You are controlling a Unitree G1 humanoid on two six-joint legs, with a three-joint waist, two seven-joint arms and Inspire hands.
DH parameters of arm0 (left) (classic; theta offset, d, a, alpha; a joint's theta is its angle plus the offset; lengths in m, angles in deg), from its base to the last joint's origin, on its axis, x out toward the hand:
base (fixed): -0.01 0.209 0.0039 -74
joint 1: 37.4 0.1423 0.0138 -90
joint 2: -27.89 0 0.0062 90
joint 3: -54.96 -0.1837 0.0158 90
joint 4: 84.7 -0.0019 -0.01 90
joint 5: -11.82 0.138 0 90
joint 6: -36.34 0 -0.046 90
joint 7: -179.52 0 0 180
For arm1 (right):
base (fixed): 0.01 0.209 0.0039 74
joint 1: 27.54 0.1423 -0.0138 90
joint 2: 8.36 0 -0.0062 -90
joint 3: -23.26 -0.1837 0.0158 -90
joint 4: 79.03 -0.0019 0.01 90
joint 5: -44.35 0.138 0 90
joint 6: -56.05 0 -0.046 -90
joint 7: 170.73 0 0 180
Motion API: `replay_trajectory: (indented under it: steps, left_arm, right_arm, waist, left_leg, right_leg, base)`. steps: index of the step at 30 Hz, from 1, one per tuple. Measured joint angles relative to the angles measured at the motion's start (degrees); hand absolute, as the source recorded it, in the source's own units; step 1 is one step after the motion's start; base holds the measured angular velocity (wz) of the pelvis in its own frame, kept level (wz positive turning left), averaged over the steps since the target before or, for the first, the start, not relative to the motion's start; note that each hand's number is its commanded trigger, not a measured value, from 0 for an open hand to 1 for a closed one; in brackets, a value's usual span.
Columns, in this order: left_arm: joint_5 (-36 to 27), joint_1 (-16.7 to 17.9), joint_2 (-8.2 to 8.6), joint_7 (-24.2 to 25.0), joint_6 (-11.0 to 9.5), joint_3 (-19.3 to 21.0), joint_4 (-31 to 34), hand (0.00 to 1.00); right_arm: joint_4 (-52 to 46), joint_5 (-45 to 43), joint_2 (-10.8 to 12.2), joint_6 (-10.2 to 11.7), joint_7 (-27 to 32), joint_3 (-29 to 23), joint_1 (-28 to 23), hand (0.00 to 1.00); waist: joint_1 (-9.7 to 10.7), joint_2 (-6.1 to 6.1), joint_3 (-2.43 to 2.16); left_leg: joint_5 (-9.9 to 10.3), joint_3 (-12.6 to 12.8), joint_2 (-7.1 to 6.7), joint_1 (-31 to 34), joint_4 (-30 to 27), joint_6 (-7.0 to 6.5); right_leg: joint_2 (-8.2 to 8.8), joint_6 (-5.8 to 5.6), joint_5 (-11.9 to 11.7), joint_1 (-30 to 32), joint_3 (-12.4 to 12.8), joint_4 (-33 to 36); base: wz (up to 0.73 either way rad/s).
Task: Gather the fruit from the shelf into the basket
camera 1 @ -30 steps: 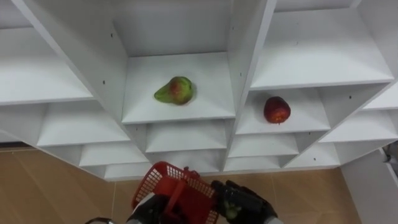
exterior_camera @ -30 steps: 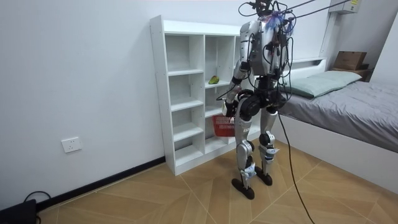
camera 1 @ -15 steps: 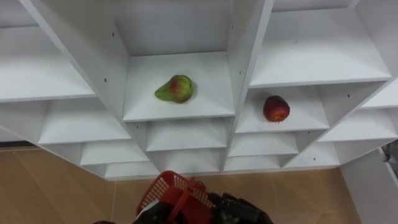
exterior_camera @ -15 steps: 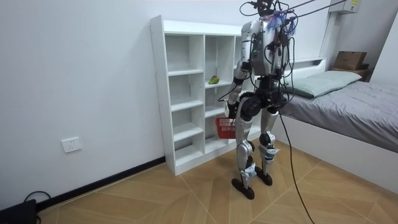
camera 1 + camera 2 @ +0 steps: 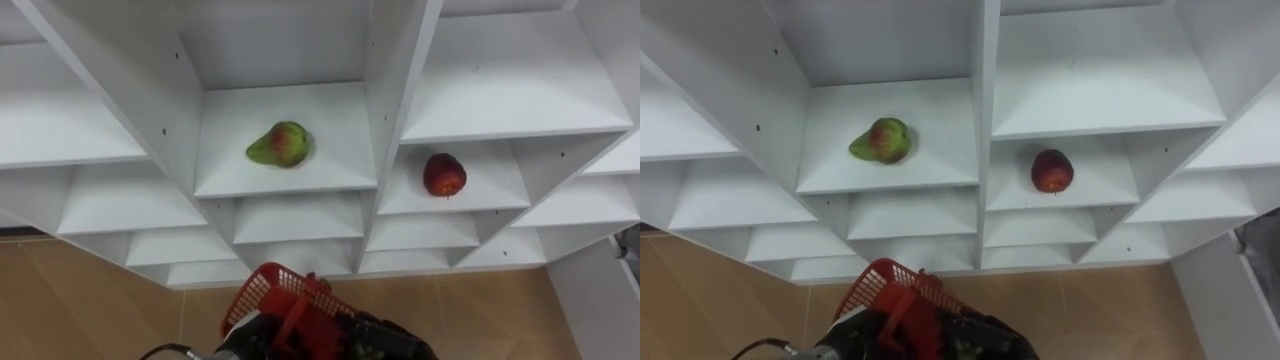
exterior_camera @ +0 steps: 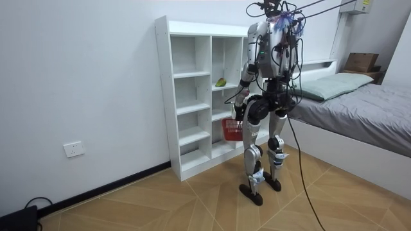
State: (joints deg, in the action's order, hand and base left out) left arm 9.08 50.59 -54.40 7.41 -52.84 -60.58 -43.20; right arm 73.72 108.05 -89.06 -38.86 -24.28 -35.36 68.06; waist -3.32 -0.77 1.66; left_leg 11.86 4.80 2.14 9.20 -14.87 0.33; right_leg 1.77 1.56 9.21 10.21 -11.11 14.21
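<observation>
A green pear with a red blush (image 5: 279, 144) lies on a white closet (image 6: 192, 96) shelf, in the middle column. One column to the right and a shelf lower lies a red apple (image 5: 444, 175). Low in front of me hangs a red mesh basket (image 5: 283, 298), well below both fruits. My left hand (image 5: 243, 350) is curled round its red handle at the bottom edge. My dark right hand (image 5: 392, 342) is closed on the basket too. In the room view I stand upright facing the closet, with the basket (image 6: 232, 129) at thigh height.
The closet's other compartments (image 5: 120, 205) hold nothing. Wooden floor (image 5: 90, 300) shows below the lowest shelf. A bed (image 6: 359, 109) stands behind me, at the room view's right.
The basket and both hands are about where they were. The pear and the apple lie where they were.
</observation>
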Motion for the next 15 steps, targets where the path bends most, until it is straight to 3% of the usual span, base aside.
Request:
replay_trajectory:
  steps: [14,15]
  left_arm:
    - [0.0,0.0,0.18,-1.6,0.0,-0.5,-1.1,1.00]
    - [0.0,0.0,0.21,-1.6,0.0,-0.5,-1.1,1.00]
  right_arm:
    - [2.5,0.0,0.1,0.0,0.0,1.2,-0.2,1.00]
    - [2.5,0.0,0.1,0.0,0.0,1.2,-0.2,0.66]
  waist:
    - [0.0,0.15,-0.06]
    - [0.0,0.15,-0.06]
  left_leg:
    - [0.0,0.1,0.02,-0.1,0.0,0.00]
    - [0.0,0.1,0.02,-0.1,0.0,0.00]
  right_leg:
    - [-0.06,-0.01,0.0,-0.2,0.0,-0.3]
    - [-0.11,-0.01,0.0,-0.2,0.0,-0.3]
  base:
    - [0.00]
    - [0.00]
